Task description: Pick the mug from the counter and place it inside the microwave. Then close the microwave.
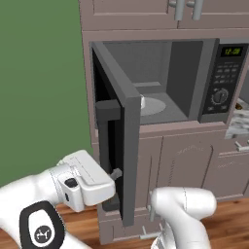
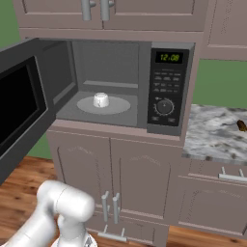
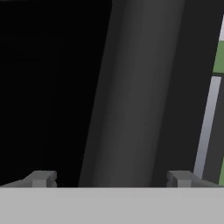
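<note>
The microwave [image 2: 166, 87] stands with its door [image 2: 19, 108] swung wide open to the left. The small white mug [image 2: 101, 100] sits upright on the glass turntable [image 2: 118, 105] inside the cavity. In the left base view my gripper [image 1: 115, 174] is low at the outer face of the open door [image 1: 130, 146], on the side away from the cavity. The hand view looks straight at the dark door from very close, with my gripper [image 3: 111, 179] open, its fingertips [image 3: 41, 178] wide apart and the door's handle between them. The marbled counter [image 2: 217, 135] lies to the right of the microwave.
A small brown oblong object [image 2: 242, 126] lies on the counter at the far right. Cabinet doors with metal handles [image 2: 110, 206] sit below the microwave, and upper cabinets [image 2: 96, 12] hang above. The wooden floor [image 2: 24, 188] runs below the open door.
</note>
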